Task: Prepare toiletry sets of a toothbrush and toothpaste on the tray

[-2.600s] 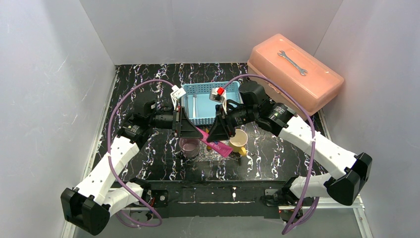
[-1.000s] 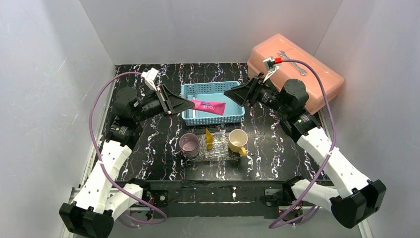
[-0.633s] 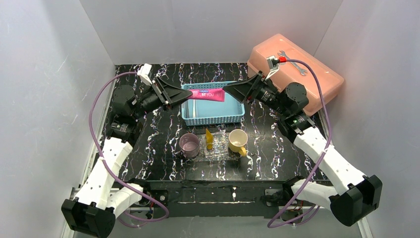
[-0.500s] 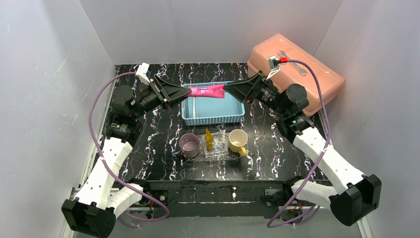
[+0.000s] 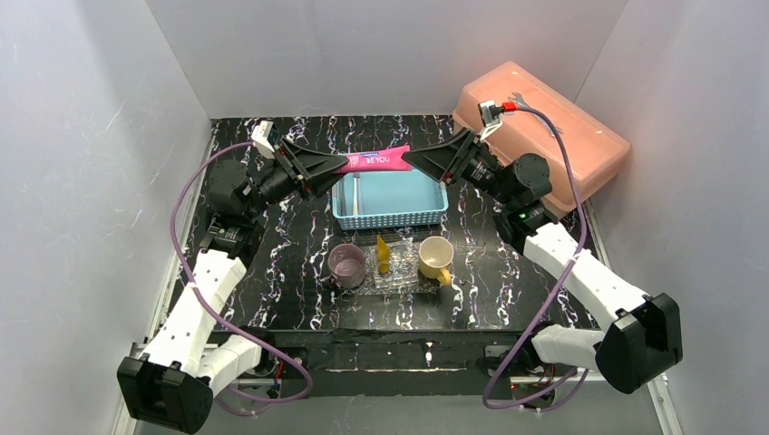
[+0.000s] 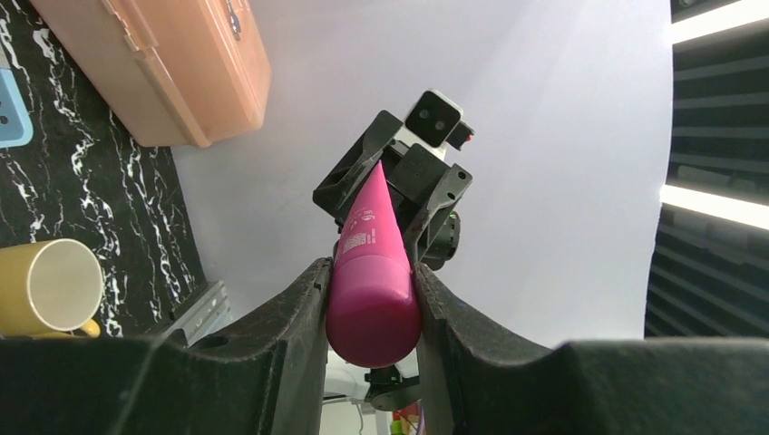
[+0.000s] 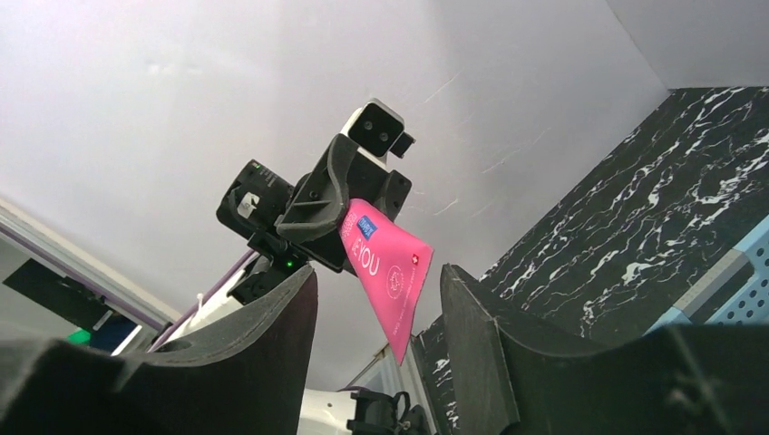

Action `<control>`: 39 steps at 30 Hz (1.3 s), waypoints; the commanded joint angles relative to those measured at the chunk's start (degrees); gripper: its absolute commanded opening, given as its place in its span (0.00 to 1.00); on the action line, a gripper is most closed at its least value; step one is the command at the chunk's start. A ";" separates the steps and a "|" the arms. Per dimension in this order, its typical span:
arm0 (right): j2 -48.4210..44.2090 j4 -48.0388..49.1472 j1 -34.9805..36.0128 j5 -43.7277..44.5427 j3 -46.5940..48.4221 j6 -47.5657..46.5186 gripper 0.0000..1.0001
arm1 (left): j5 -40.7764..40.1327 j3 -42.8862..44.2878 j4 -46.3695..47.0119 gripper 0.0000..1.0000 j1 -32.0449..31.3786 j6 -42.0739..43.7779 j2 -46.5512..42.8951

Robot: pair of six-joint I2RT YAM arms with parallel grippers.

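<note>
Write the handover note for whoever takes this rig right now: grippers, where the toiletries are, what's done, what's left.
Left gripper: shut on the pink tube at its cap end, in the air over the far edge of the blue basket.
Right gripper: open, fingers either side of the tube's flat end.
Yellow tube: on the tray, between the purple cup and the yellow cup.
A toothbrush lies in the basket.
Done: one tube on the tray.
Left: likely finish the hand-over, set the pink tube on the tray, add toothbrushes.
</note>
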 commanded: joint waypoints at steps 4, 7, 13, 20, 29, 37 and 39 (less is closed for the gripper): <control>1.81 8.22 0.36 -1.50 0.16 4.37 0.57 | -0.62 -0.72 4.71 0.00 0.42 -3.32 -0.45; 2.90 7.89 1.05 -1.78 0.80 4.35 0.52 | -0.70 -1.00 4.90 0.00 0.46 -3.65 -0.34; 4.43 7.61 2.22 -1.81 1.45 4.46 0.43 | -0.70 -1.26 4.97 0.00 0.42 -3.45 -0.45; 4.46 7.20 2.54 -1.41 1.86 3.93 0.38 | -0.21 -1.94 5.07 0.00 0.44 -3.02 -0.71; 4.91 6.86 2.80 -1.54 2.41 3.75 0.29 | 0.08 -2.67 5.05 0.00 0.43 -2.73 -1.16; 5.05 5.96 2.89 -1.69 2.77 3.03 0.10 | 1.08 -2.32 5.16 0.00 0.47 -1.79 -1.15; 5.12 5.71 2.89 -1.89 2.98 2.69 0.01 | 1.52 -2.32 5.16 0.00 0.42 -1.56 -1.07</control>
